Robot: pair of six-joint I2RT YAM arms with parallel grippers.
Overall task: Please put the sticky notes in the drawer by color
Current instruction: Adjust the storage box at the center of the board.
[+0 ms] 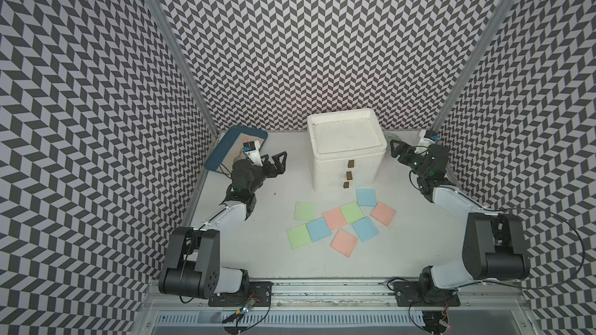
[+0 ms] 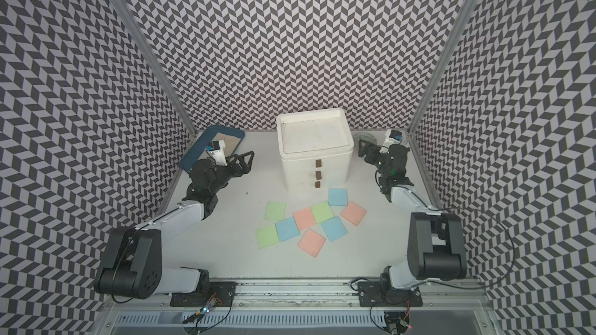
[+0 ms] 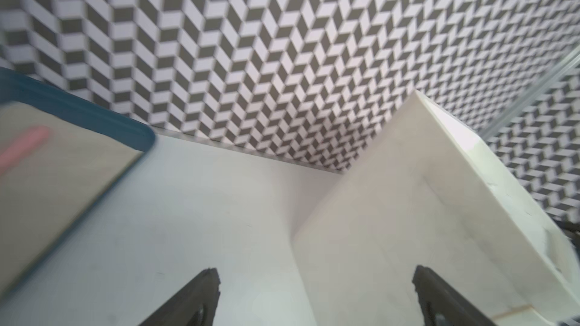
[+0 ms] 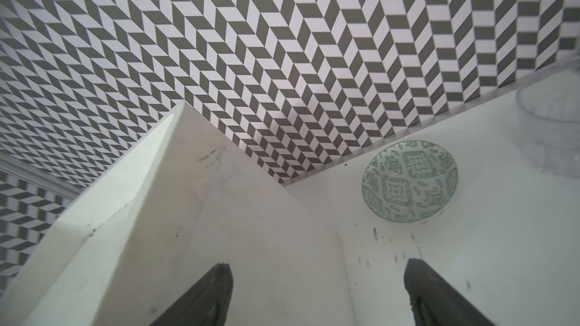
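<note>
Drawer unit: a white boxy plastic drawer unit [image 1: 332,169] stands at the back middle of the white counter [image 1: 258,252]. Three small brown knobs run down its front, and all the drawers look pushed in.
Sticky notes: nine thin square paper sticky notes [image 1: 334,218], three pastel green, three light blue and three salmon pink, lie flat in a loose cluster on the counter just in front of the drawer unit. Several touch or overlap at their edges.
Nearest note: a light blue note [image 1: 366,197] lies just beside the foot of the drawer front.
Left end effector: the black left end effector [image 1: 277,161] has its jaws wide apart and holds nothing. It sits between the tray and the drawer unit's side.
Right end effector: the black right end effector [image 4: 317,268] also has its jaws apart and holds nothing. It is on the drawer unit's other side.
Tray: a blue-rimmed flat tray [image 1: 214,159] sits in the far corner behind the left arm.
Bowl: a green-patterned round bowl [image 4: 409,181] sits by the back wall, near the right end effector.
</note>
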